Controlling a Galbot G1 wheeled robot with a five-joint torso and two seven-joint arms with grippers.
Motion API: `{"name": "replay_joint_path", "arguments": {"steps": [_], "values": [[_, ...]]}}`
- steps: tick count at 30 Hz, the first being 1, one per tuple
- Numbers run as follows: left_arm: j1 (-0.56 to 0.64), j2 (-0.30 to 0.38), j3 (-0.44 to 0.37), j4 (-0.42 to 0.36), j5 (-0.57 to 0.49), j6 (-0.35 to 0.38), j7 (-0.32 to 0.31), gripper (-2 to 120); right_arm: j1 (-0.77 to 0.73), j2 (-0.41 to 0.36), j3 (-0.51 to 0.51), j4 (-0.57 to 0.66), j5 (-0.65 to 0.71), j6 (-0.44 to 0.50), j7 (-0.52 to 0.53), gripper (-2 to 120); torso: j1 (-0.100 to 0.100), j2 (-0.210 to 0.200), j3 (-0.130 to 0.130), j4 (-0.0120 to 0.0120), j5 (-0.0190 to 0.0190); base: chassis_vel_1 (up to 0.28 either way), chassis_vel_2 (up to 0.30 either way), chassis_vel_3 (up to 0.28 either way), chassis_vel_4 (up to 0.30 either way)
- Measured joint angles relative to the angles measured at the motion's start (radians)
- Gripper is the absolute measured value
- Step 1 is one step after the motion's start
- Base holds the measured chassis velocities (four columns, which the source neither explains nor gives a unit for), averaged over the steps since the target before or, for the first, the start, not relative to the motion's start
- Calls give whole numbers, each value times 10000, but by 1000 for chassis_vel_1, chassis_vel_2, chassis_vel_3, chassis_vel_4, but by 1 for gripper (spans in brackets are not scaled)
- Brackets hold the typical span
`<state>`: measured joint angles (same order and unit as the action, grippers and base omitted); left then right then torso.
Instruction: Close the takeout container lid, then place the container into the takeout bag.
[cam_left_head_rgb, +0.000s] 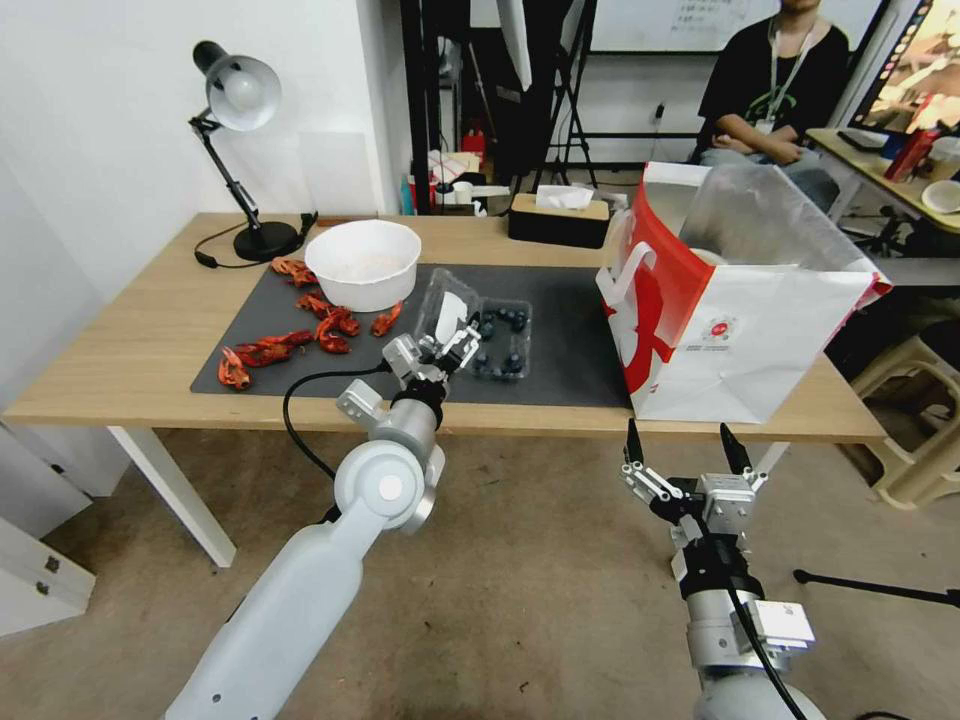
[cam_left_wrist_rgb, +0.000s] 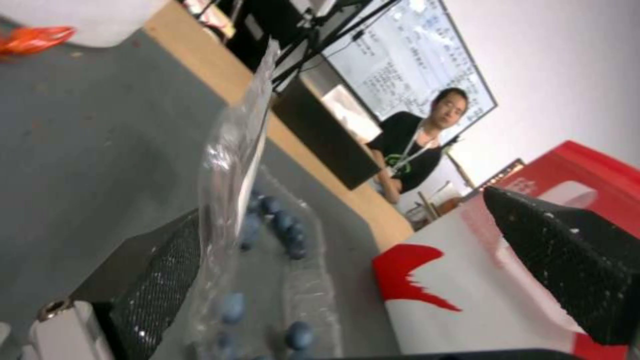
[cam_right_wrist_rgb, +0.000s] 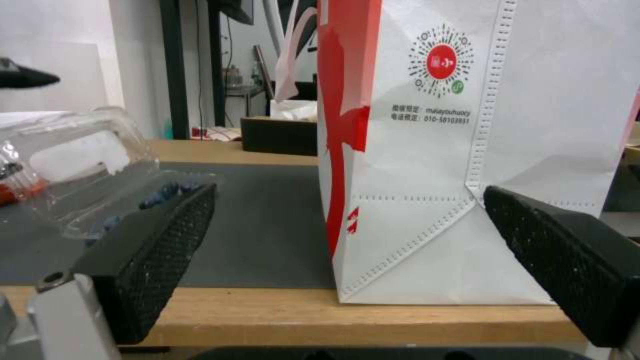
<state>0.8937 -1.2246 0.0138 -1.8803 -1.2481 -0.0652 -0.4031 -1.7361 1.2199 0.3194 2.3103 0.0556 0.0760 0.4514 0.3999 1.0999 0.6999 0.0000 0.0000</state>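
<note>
A wooden table (cam_left_head_rgb: 150, 340) under a dark mat (cam_left_head_rgb: 570, 330) — white wall (cam_left_head_rgb: 90, 130), black desk lamp (cam_left_head_rgb: 235, 110), dusty concrete floor (cam_left_head_rgb: 540, 600).

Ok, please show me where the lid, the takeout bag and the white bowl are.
lid (cam_left_head_rgb: 447, 305): head view, on its white label.
takeout bag (cam_left_head_rgb: 760, 345): head view, on its white front face.
white bowl (cam_left_head_rgb: 362, 272): head view, on its outer wall.

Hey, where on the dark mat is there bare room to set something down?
Free: the mat strip between the takeout container and the takeout bag, and its far stretch toward the tissue box. Crowded: the left end, with crayfish around the white bowl, and the left end effector at the lid.
</note>
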Motion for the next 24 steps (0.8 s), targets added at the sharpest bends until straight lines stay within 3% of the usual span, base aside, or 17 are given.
{"name": "replay_joint_path", "arguments": {"steps": [14,18,24], "values": [[-564,141,443,-256,-885,61,150,100,-63,72,0,0,-88,19,-16,100,0,0,0,0,0,0,0,0,0],[-894,60,583,-192,-1525,169,52,100,-102,72,37,0,-92,36,-16,100,1,0,0,-1,0,0,0,0,0],[-1393,-180,683,92,-3165,407,-613,100,-110,73,72,-38,-97,63,-16,100,1,0,1,-1,1,0,0,0,0]]}}
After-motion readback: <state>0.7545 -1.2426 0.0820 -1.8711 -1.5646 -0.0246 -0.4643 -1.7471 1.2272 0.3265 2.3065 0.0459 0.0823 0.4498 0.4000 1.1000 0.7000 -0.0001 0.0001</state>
